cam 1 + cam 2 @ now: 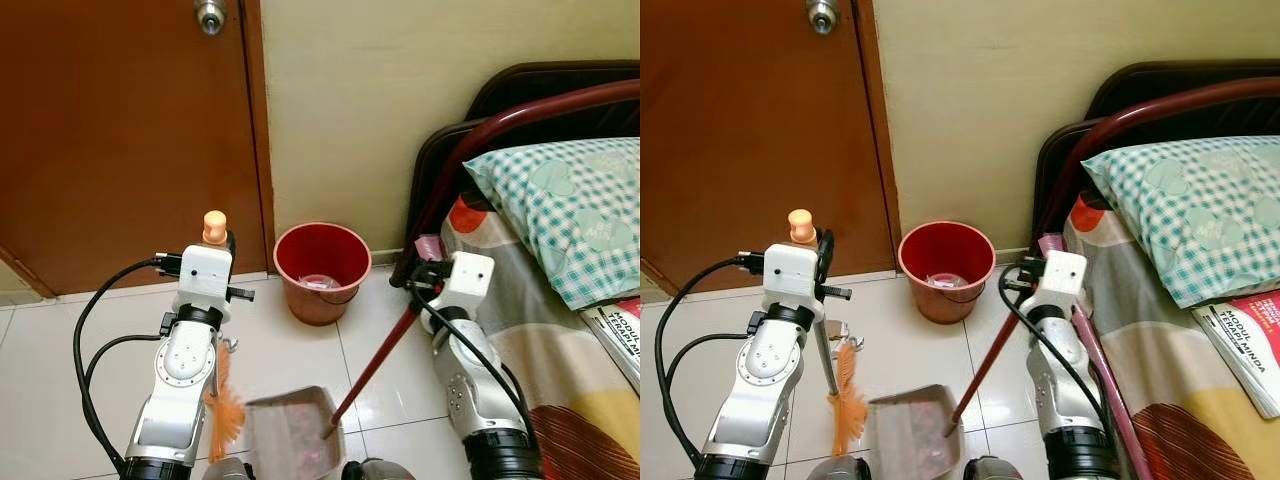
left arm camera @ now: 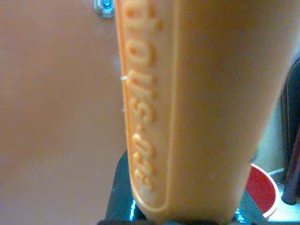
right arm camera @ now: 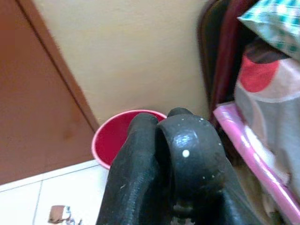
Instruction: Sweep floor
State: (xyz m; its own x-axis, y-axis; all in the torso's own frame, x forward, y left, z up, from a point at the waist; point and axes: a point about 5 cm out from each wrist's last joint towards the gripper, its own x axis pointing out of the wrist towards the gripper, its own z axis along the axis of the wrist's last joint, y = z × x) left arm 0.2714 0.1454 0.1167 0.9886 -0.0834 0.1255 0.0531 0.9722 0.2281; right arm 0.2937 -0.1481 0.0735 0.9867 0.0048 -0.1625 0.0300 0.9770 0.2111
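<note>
Tiled floor [image 1: 290,350] by door and bed. Orange broom [image 1: 845,405] clamped in left pincer [image 1: 215,250]; dustpan [image 1: 295,435] handle gripped by right pincer [image 1: 425,272], pan angled for debris, red bucket [image 1: 322,265] near.

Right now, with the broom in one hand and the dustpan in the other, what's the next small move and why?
Probably keep the dustpan on the floor and sweep in the debris still lying by the broom. The pan sits on the tiles with pinkish debris already inside, its red handle held by the right hand, and the bucket stands open just ahead. The left hand holds the orange broom upright beside it.
</note>
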